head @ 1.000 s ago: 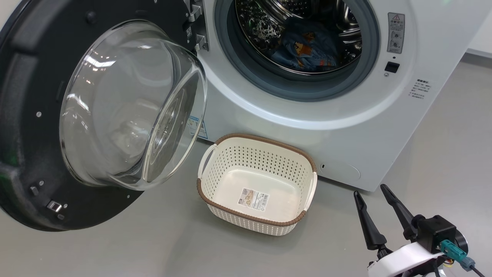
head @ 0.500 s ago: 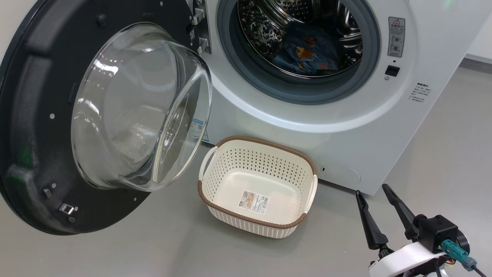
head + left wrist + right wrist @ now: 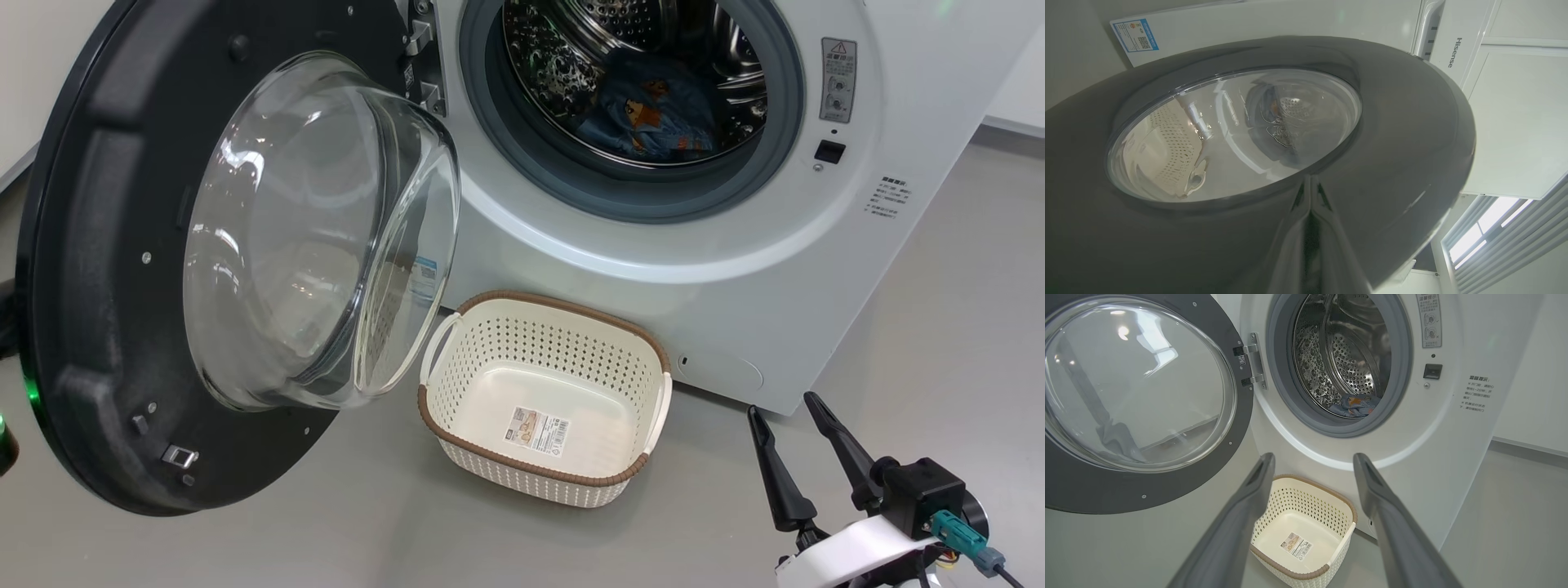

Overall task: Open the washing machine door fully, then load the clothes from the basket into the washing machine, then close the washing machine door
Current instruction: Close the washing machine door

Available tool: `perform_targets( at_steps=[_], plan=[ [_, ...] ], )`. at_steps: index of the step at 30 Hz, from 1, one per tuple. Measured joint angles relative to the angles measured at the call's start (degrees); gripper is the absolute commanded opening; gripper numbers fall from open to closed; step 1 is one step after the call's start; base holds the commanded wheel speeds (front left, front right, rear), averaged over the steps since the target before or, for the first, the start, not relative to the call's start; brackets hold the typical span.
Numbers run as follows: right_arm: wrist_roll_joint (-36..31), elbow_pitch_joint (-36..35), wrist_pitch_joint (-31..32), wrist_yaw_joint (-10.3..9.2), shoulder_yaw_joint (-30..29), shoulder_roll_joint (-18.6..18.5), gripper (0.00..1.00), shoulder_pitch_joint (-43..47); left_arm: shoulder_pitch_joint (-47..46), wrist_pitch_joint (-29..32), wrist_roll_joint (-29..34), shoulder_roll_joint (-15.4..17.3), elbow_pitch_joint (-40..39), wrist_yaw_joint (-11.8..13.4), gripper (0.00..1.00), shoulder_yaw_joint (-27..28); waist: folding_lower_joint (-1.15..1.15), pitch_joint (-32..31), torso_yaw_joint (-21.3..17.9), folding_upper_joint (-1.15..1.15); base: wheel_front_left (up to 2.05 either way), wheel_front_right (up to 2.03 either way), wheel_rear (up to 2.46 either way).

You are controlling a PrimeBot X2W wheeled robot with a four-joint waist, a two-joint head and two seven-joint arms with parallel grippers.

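Observation:
The washing machine door hangs open at the left, its glass bowl facing the washing machine. Blue printed clothes lie in the steel drum, also seen in the right wrist view as clothes. On the floor below the opening, the basket holds just a label. My left gripper is shut, its tips against the door's outer dark rim just below the glass. My right gripper stands open and holds nothing, low to the right of the basket.
Grey floor spreads to the right of the machine, ending at a white wall with a skirting. A dark part with a green light shows past the door's left edge. A window with blinds is in the left wrist view.
The door has swung a little toward the machine, its bowl turning more edge-on. The head camera shifted slightly. The right gripper stays open in the same place.

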Motion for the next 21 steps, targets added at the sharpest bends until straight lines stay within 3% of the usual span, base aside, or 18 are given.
perform_targets(
  at_steps=[21],
  plan=[
    [0.0, 0.0, 0.0, 0.00, 0.1, 1.1, 1.00, 0.6, 6.8, 6.2, -3.0, -5.2, -8.2, 0.0, 0.00, 0.5, 0.00, -1.3, -4.9, 0.00, 0.00, 0.00, 0.00]
  ],
)
